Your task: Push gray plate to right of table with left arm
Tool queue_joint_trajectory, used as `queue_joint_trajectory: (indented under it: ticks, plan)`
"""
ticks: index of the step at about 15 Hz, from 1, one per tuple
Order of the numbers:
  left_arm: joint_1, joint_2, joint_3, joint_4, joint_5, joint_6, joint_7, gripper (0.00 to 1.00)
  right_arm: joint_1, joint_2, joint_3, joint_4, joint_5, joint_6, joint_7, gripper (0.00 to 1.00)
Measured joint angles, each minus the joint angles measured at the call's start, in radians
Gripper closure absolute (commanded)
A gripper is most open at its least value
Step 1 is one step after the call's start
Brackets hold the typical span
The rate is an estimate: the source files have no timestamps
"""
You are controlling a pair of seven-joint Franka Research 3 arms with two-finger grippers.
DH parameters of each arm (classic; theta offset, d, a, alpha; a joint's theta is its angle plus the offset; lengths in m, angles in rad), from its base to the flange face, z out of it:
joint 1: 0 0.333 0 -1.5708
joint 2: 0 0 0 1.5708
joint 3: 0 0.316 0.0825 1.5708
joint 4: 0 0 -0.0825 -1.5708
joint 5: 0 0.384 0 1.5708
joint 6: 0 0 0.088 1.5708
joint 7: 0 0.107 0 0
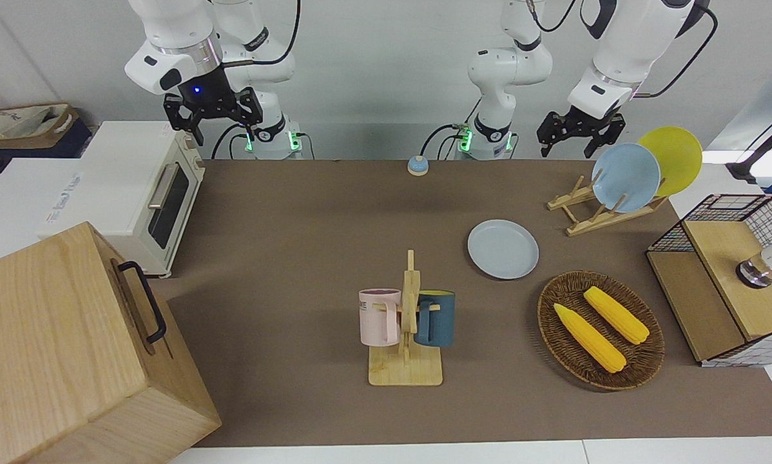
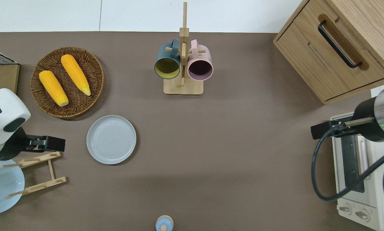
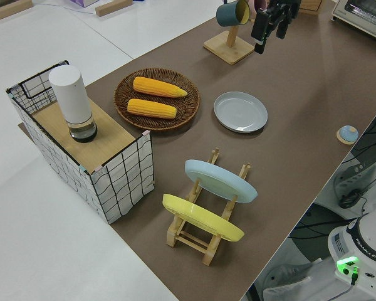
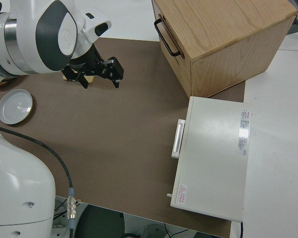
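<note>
The gray plate (image 1: 502, 249) lies flat on the brown table (image 1: 296, 258), between the wicker basket and the wooden dish rack; it also shows in the overhead view (image 2: 111, 139) and the left side view (image 3: 240, 111). My left gripper (image 1: 574, 145) hangs open and empty in the air. In the overhead view it (image 2: 52, 144) is over the dish rack's farther bar, a short way from the plate toward the left arm's end of the table, not touching it. My right gripper (image 1: 215, 119) is parked and open.
A wicker basket (image 2: 97, 80) with two corn cobs lies just farther from the robots than the plate. A dish rack (image 2: 47, 170) holds a sky-blue plate (image 1: 626, 177) and a yellow plate (image 1: 673, 158). A mug rack (image 2: 183, 86), wooden cabinet (image 2: 339, 48), toaster oven (image 2: 355, 179) and small bell (image 2: 164, 223) also stand here.
</note>
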Motion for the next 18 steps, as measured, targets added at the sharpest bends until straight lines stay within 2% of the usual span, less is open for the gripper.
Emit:
queue_joint_trajectory:
  ticks: [13, 18]
  plan:
    - [0.001, 0.019, 0.002, -0.032, 0.0, 0.001, -0.001, 0.02, 0.0, 0.0, 0.0, 0.0, 0.0, 0.0, 0.0, 0.017]
    - [0.001, 0.052, 0.0, -0.061, 0.0, 0.065, -0.02, 0.02, 0.0, 0.0, 0.0, 0.0, 0.0, 0.0, 0.0, 0.017]
